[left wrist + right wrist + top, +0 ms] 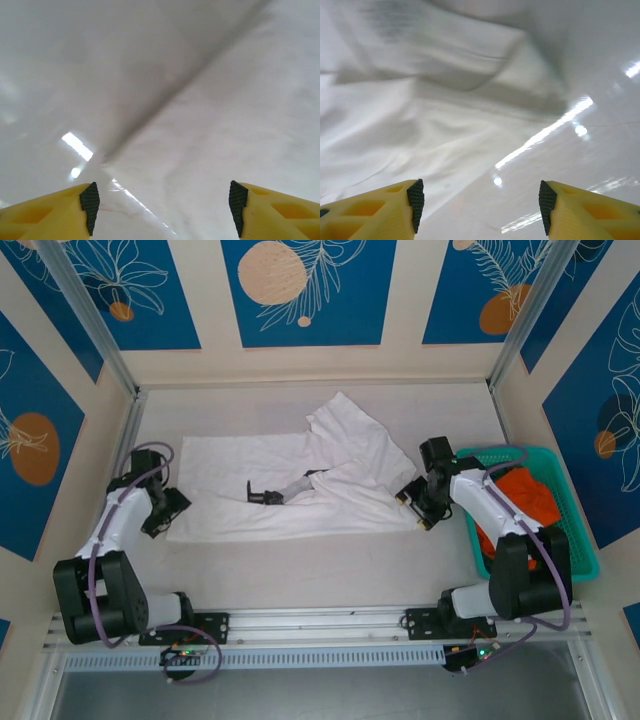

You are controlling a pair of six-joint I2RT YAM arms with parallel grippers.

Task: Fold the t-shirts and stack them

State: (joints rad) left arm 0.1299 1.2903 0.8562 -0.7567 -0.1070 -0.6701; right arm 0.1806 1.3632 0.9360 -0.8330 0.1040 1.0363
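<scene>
A white t-shirt [300, 485] lies spread and rumpled across the middle of the table, one part folded over toward the back. My left gripper [165, 512] hovers at the shirt's left edge. In the left wrist view its yellow fingers stand open [164, 207] over the cloth [225, 125], with nothing pinched. My right gripper [415, 502] is at the shirt's right edge. Seen from the right wrist, it is open [481, 205] above bare table, with wrinkled cloth [420, 125] just to the left. An orange t-shirt [525, 495] lies bunched in the basket.
A teal lattice basket [580, 540] stands at the right edge, beside the right arm. A small dark mark [265, 493] shows on the white shirt near its middle. Walls close the table at the back and both sides.
</scene>
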